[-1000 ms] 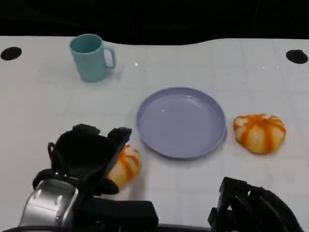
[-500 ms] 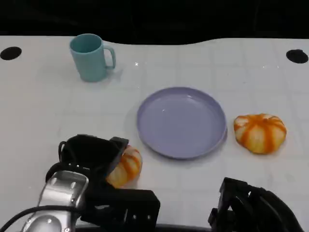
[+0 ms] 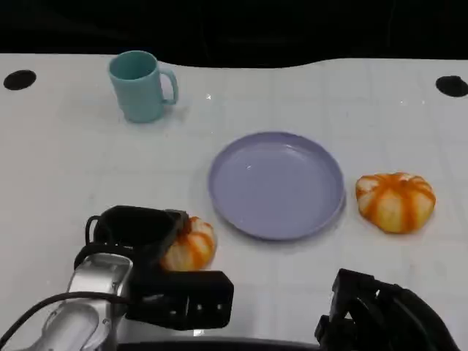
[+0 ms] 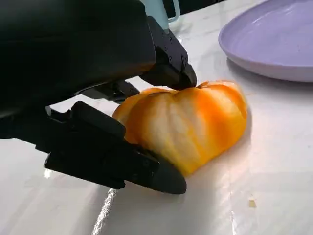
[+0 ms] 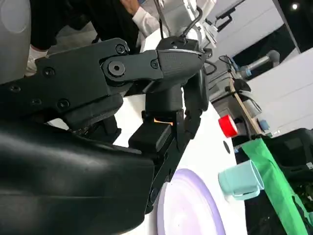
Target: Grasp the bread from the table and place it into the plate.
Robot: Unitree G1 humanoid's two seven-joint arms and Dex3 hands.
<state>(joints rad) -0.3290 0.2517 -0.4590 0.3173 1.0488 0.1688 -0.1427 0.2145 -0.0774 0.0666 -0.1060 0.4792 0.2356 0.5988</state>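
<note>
An orange-and-white striped bread (image 3: 193, 245) lies on the white table just off the near-left rim of the lilac plate (image 3: 219, 197). My left hand (image 3: 135, 232) is closing around it from the left. In the left wrist view one finger (image 4: 168, 63) presses on top of the bread (image 4: 195, 127) and another lies under its near side, while the bread still touches the table. A second striped bread (image 3: 395, 201) sits to the right of the plate. My right hand (image 3: 380, 316) rests at the near right edge, holding nothing.
A teal cup (image 3: 140, 86) stands at the far left, well away from the plate. The plate (image 5: 188, 210) and the cup (image 5: 239, 178) also appear in the right wrist view, where a person stands beyond the table. Dark holes mark the table's far corners.
My left forearm has sunk lower and drawn toward the near edge. The hand has flattened around the bread, which has barely shifted. The right hand has stayed put.
</note>
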